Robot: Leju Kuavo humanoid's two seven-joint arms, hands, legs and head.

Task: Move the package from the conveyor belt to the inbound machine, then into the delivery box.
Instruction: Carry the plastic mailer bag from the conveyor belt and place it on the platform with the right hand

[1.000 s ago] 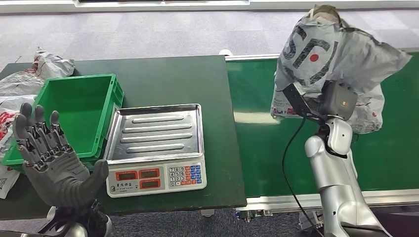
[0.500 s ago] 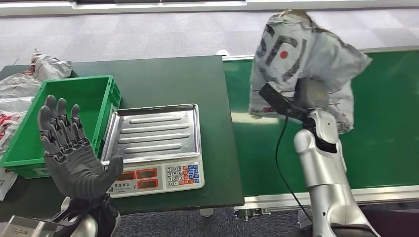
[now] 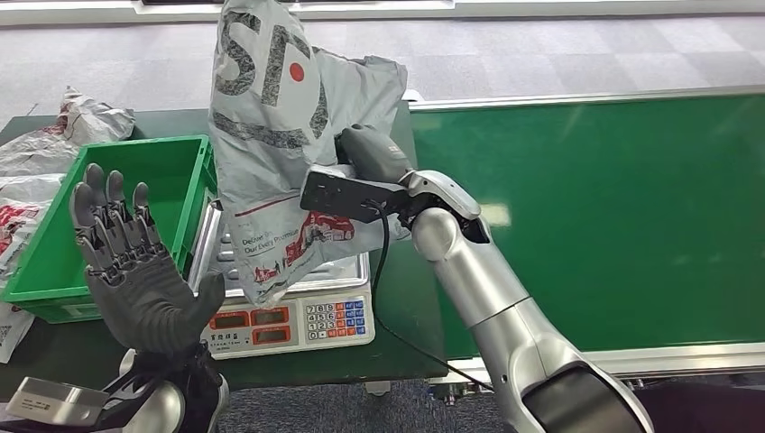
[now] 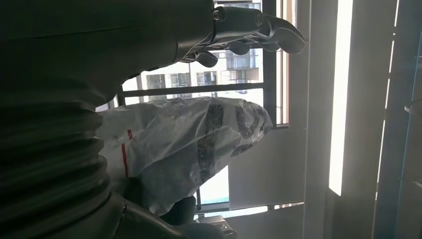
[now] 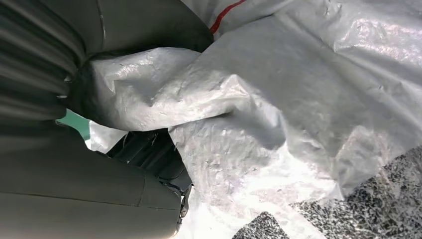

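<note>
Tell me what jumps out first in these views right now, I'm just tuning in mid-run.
The big grey package dominates: the right hand grips it and holds it in the air over the silver weighing scale on the dark table. The left hand is raised with its fingers spread, holding nothing, in front of the green box. The green conveyor belt lies on the right.

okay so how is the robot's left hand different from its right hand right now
The left hand is raised with the palm open and fingers spread, holding nothing; the right hand grips the grey package. The left hand hangs in front of the green bin, while the right hand holds the package over the scale. The left hand is in plain sight; the right is visible at the package's right edge. Both are dark grey on silver arms.
</note>
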